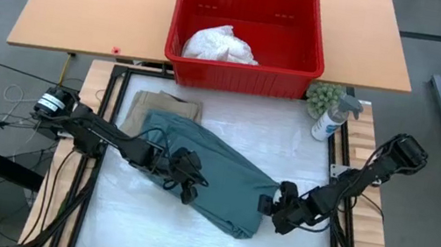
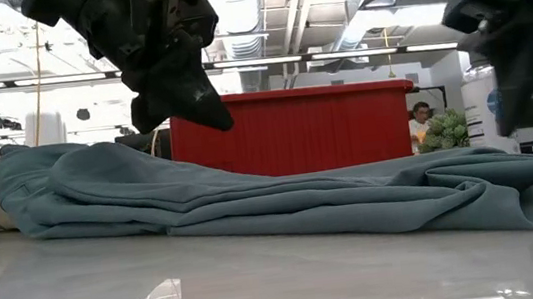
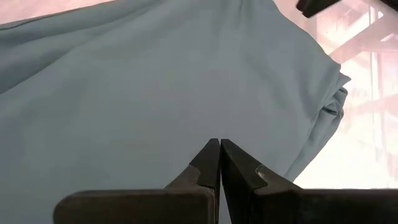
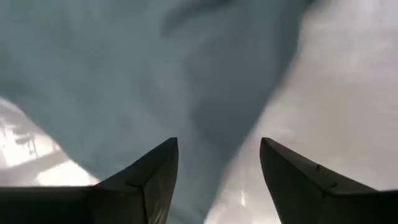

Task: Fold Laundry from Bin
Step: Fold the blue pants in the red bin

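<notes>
The dark teal garment lies spread slantwise on the table, and its far left part rests on the beige garment. The white garment sits in the red bin at the table's far edge. My left gripper is shut and hovers over the teal garment's near left part, with a gap below its tips in the low view. My right gripper stands open over the garment's near right end. Its fingers straddle cloth below them.
A white spray bottle and a green bunch stand at the far right beside the bin. Bare glossy table lies toward the near edge. A person shows in the room behind the bin.
</notes>
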